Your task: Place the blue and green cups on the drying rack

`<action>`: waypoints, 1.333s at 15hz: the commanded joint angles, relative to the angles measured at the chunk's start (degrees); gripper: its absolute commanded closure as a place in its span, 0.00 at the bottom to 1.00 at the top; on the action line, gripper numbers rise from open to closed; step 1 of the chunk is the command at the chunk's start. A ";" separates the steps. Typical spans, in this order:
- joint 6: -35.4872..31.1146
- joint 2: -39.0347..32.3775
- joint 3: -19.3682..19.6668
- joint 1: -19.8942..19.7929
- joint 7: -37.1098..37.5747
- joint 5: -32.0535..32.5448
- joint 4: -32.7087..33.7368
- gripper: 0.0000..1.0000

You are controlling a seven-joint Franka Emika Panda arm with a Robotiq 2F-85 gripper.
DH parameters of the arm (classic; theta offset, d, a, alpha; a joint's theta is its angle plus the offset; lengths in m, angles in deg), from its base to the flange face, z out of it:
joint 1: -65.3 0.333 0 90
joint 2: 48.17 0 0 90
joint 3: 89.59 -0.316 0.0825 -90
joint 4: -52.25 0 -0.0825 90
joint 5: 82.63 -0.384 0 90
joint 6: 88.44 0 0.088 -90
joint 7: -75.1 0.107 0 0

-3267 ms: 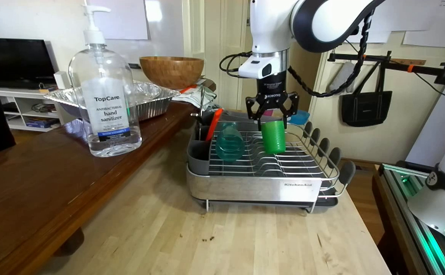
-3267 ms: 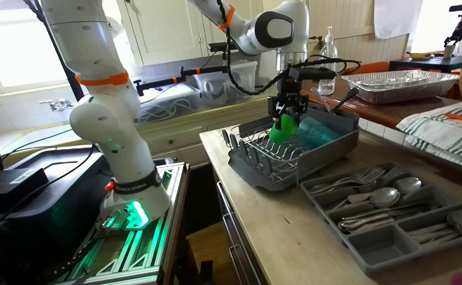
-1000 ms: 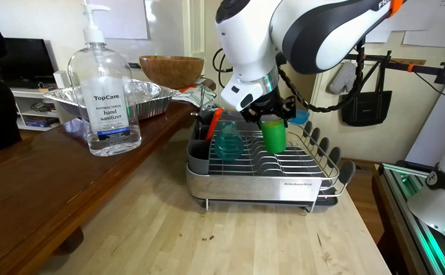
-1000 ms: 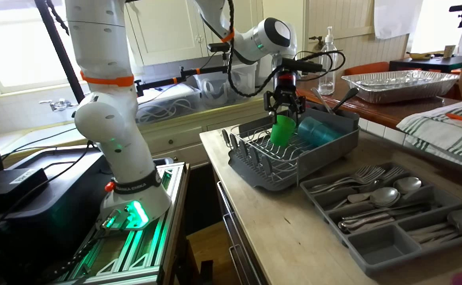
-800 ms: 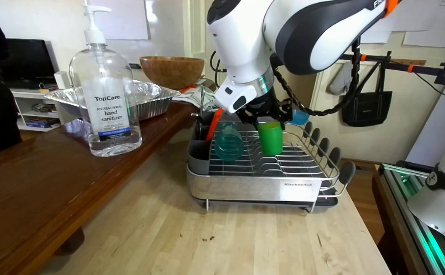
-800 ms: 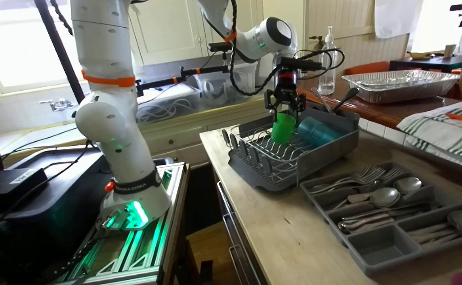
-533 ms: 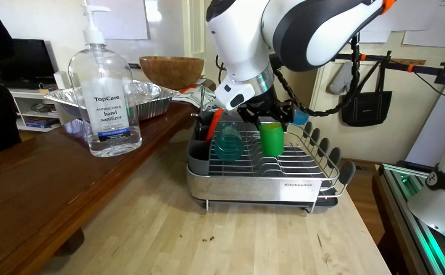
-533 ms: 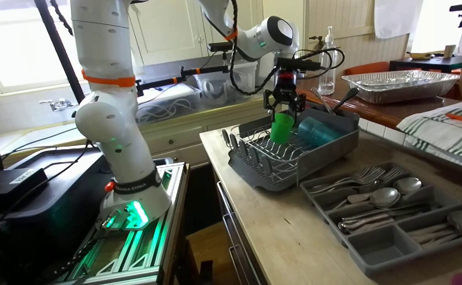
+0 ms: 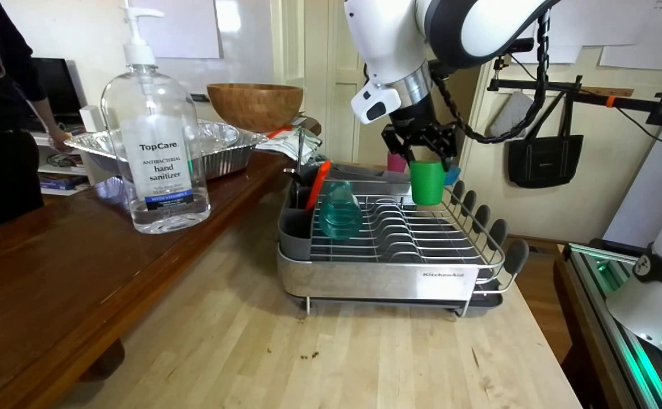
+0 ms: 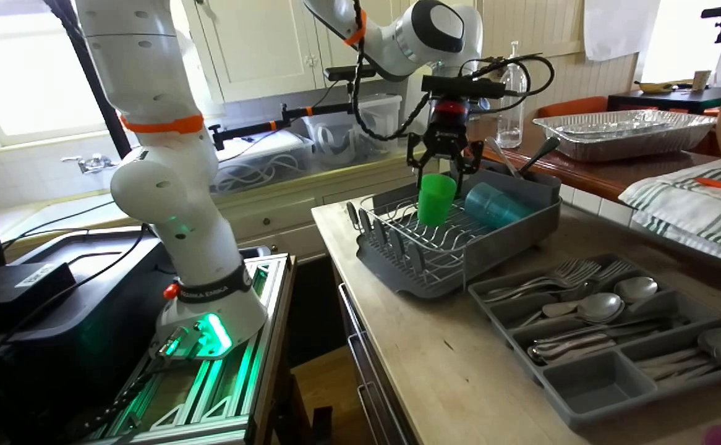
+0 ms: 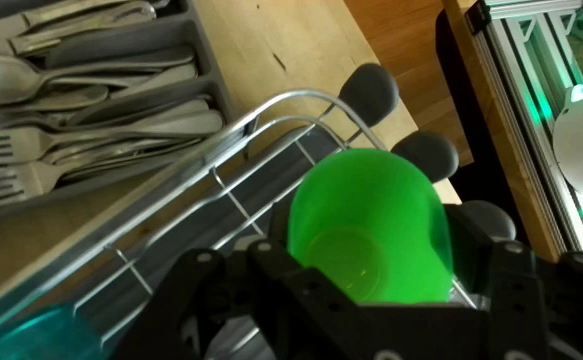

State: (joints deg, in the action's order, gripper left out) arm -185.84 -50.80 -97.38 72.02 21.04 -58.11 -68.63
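The pale wooden table (image 10: 422, 346) spreads beneath the rack (image 9: 376, 281); along the rack's caddy (image 9: 296, 233) side runs a higher, dark ledge (image 9: 75, 261). The white arm (image 10: 162, 191) has its base well apart from the rack, off the side with the grey knobs (image 9: 515, 257), and reaches over the rack in both exterior views. The rack itself stands level on the table. Just beside the rack, in an exterior view, lies the grey tray (image 10: 601, 380), cutlery (image 10: 601, 307) sorted in its compartments. Above the rack's level, on the ledge side, are the foil pan (image 10: 632, 146), the wooden bowl (image 9: 255, 108) and the clear bottle (image 9: 158, 153). The hand (image 9: 428, 163) is over the rack, pointing down at a slant, grasping the green cup (image 9: 427, 184) near its rim; in the wrist view it has the cup clasped from both sides. The blue cup (image 9: 340, 211) lies on its side in the rack, next to the caddy. The green cup is over the rack too, closer to the knobs than the blue cup is, mouth up and nearly upright; I cannot tell whether its base touches the rack. In an exterior view a slim red tool (image 9: 318, 184) leans at the rack's caddy end.
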 commanded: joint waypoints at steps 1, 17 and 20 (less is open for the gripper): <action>-2.54 3.32 1.93 -1.73 -1.29 -0.35 -3.43 0.51; -4.65 -4.09 1.11 -1.23 -1.85 -4.04 -1.58 0.06; -2.77 -3.28 1.01 -1.43 -1.16 -4.27 -1.82 0.00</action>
State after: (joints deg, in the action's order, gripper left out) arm -191.57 -54.56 -96.40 70.70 20.23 -61.14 -71.08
